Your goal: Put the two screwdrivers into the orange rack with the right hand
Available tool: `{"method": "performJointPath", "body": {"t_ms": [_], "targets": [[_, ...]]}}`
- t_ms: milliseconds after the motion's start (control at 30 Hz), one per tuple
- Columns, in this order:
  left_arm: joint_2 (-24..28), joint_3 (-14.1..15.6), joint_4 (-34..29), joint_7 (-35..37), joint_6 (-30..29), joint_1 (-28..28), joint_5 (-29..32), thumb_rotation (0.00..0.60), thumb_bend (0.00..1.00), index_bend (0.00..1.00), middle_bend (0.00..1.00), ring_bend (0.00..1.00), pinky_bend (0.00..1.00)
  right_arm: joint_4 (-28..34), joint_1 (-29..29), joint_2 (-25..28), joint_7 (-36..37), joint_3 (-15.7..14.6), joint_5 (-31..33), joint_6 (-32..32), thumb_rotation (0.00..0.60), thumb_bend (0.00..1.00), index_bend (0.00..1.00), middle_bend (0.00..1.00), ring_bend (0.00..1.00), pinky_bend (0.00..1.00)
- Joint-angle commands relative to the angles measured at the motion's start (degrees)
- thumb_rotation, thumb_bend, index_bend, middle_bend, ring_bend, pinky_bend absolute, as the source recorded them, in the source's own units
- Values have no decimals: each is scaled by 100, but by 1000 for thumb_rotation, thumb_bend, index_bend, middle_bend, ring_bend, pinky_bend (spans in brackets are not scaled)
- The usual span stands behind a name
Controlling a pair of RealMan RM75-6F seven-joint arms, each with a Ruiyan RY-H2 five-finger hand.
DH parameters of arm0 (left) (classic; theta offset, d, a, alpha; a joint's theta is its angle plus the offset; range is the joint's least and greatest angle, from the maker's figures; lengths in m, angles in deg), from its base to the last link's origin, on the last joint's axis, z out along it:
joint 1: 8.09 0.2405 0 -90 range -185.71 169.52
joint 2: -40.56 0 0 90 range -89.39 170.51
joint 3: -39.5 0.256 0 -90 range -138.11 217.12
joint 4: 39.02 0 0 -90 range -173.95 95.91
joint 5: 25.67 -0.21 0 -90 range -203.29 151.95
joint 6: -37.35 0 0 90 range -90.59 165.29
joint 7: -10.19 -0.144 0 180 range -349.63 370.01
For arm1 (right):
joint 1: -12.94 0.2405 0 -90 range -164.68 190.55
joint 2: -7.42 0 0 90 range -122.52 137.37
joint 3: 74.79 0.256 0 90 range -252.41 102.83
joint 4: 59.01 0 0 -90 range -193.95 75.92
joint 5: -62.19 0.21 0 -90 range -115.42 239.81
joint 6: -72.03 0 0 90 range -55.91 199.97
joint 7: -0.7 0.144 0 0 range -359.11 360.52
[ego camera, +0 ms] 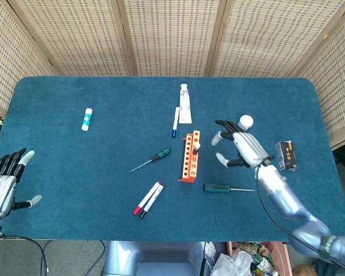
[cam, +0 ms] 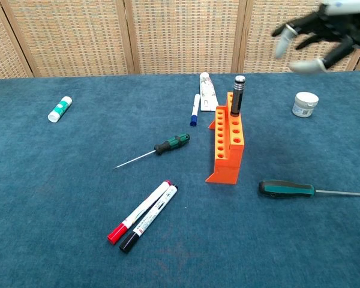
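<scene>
- Over the table's right half, head view: right hand [ego camera: 240, 148] hangs with fingers spread, holding nothing, clear of the orange rack [ego camera: 189, 157] to its left.
- Rack stands near table centre. One dark-handled tool [ego camera: 196, 146] sits upright in a hole at its far end; can't tell from this view what kind of tool.
- Large green-handled screwdriver [ego camera: 218, 188] lies flat toward the near edge, just right of the rack's near end, shaft pointing right.
- Small green-handled screwdriver [ego camera: 154, 157] lies flat left of the rack, tip toward the near-left.
- Left hand [ego camera: 3, 184] sits off the table's near-left corner, fingers apart, nothing in it.
- Also there: blue pen [ego camera: 175, 121] and white tube [ego camera: 185, 103] beyond the rack, white-green stick [ego camera: 87, 119] far left, marker pair [ego camera: 148, 198] by the near edge, white jar [ego camera: 245, 122], dark box [ego camera: 286, 155] by the right edge.
- Chest view: right hand [cam: 315, 37] blurred at top right, fingers splayed, empty, well above the table [cam: 60, 198].
- Rack [cam: 228, 143] upright, dark handle [cam: 237, 96] sticking up from its tall back step.
- Large screwdriver [cam: 288, 189] on the cloth right of the rack base; small one [cam: 168, 144] to the left. Neither touches the rack.
- Left hand not shown in this view.
</scene>
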Motion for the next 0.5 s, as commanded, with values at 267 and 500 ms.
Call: {"method": "performJointPath", "body": {"t_ms": [267, 500], "targets": [[57, 33, -6, 109, -85, 53, -134, 600, 0, 0, 0, 0, 0, -387, -745, -242, -701, -1031, -502, 444, 600, 160, 387, 0, 0, 75], [74, 29, -4, 146, -94, 68, -136, 600, 0, 0, 0, 0, 0, -949, -719, -912, -1276, -1163, -434, 434, 600, 169, 387, 0, 0, 75]]}}
